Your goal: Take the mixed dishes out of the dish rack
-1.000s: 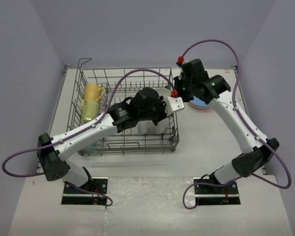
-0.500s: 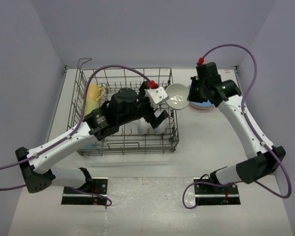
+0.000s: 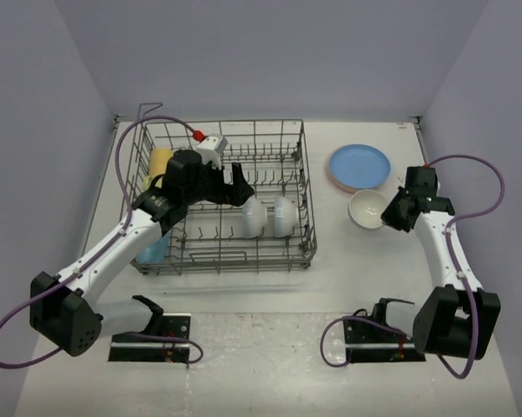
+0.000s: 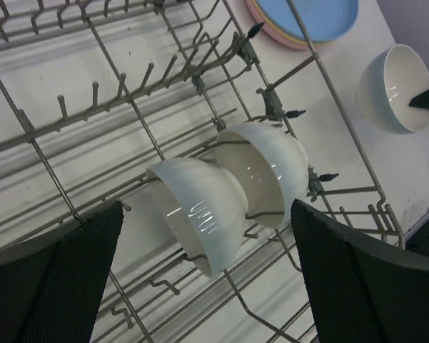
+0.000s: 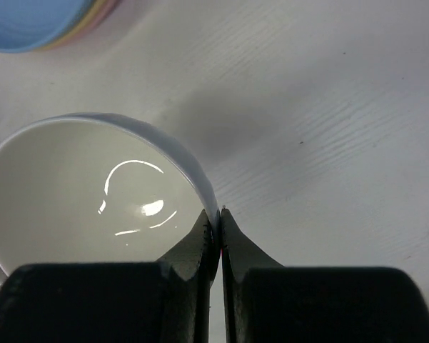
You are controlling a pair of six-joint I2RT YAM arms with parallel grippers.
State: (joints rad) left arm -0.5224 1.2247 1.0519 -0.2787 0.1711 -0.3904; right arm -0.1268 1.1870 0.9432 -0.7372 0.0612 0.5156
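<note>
In the rack (image 3: 234,258) lie two bowls (image 4: 232,189); right claw (image 5: 220,216) pinches third bowl (image 5: 78,193).

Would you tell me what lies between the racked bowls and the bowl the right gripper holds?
The dish rack has its wire side wall there, then bare table, in the top view.

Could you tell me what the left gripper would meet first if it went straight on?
The left gripper would probably meet the nearer white bowl in the dish rack, though depth is unclear.
</note>
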